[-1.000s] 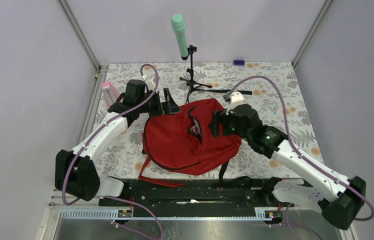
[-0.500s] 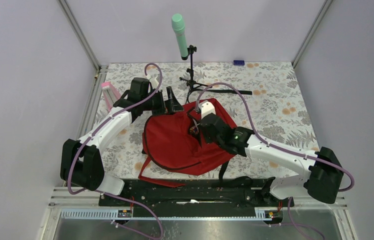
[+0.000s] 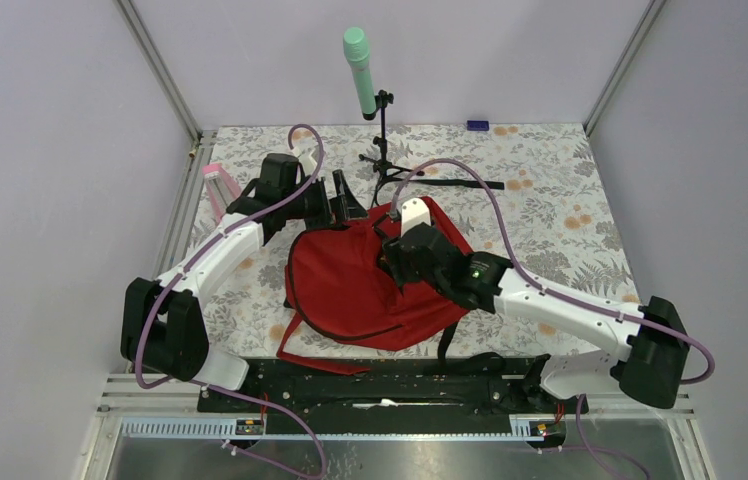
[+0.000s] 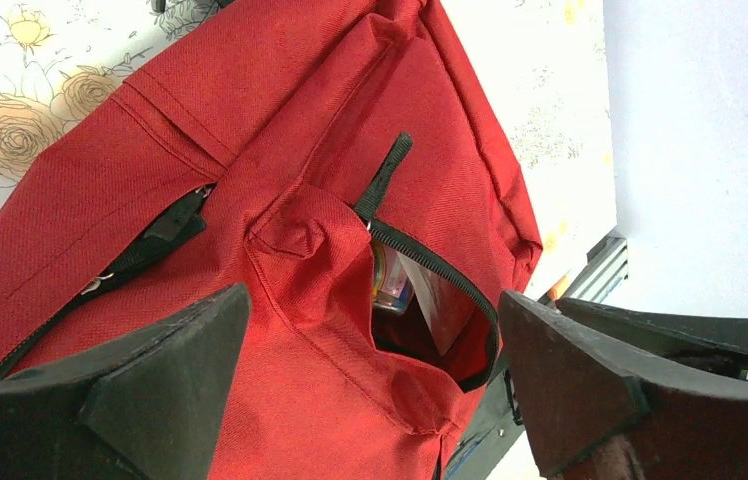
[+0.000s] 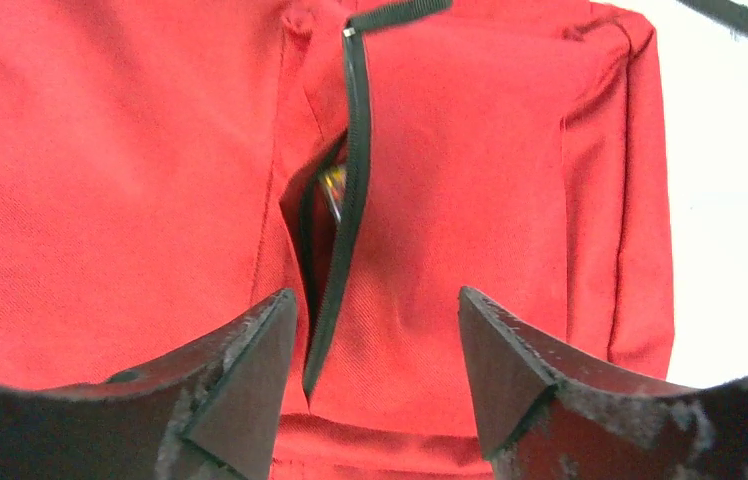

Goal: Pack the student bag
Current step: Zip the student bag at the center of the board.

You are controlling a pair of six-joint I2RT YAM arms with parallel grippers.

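Note:
The student bag (image 3: 350,290), a dark-red backpack, lies flat mid-table with its black zipper (image 5: 353,190) partly undone. Through the slit a colourful item (image 4: 390,282) and a pale card show inside the pocket. My left gripper (image 3: 343,205) hovers at the bag's far-left corner, wide open and holding nothing; in its wrist view (image 4: 372,305) the opening lies between the fingers. My right gripper (image 3: 391,262) hangs over the zipper slit near the bag's top, open and holding nothing; in its wrist view (image 5: 378,298) the zipper's lower end runs down between its tips.
A green microphone (image 3: 358,58) on a black tripod stand (image 3: 383,150) rises behind the bag. A pink object (image 3: 216,188) stands at the left edge, a small blue item (image 3: 477,125) at the back. Black straps (image 3: 447,340) trail toward the near rail (image 3: 380,378).
My right arm swung left from the bag's right side until its gripper hung over the zipper slit. The left arm edged slightly right and stayed open.

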